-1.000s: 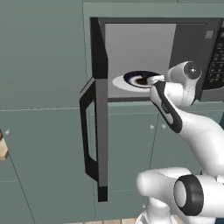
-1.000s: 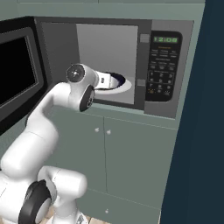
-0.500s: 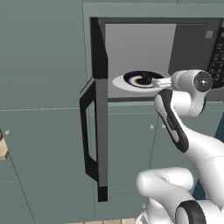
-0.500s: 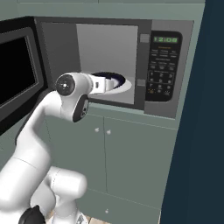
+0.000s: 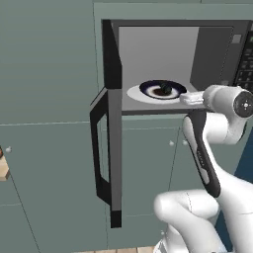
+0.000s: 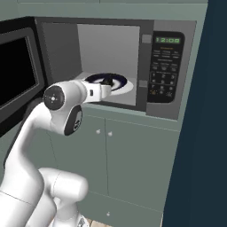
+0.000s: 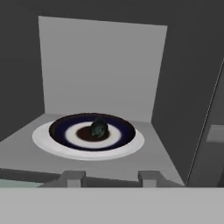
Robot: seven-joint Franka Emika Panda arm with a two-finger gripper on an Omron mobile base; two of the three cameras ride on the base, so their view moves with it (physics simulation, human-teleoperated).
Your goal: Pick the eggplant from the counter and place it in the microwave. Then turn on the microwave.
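A wall of grey-green cabinet fronts (image 5: 54, 163) surrounds the large black built-in microwave (image 6: 166, 66), whose grey-framed door (image 5: 109, 133) with a black bar handle stands swung wide open. The white arm's two-finger gripper (image 7: 111, 177) sits just outside the opening, its jaws partly apart with nothing between them. Past the fingertips (image 7: 72, 176) lies the pale grey cavity floor (image 7: 22, 148), carrying a white round plate with a dark blue ring (image 7: 48, 142). The small dark eggplant (image 7: 99, 127) rests at the plate's centre, apart from the gripper. Behind it rises the plain grey back wall (image 7: 100, 65).
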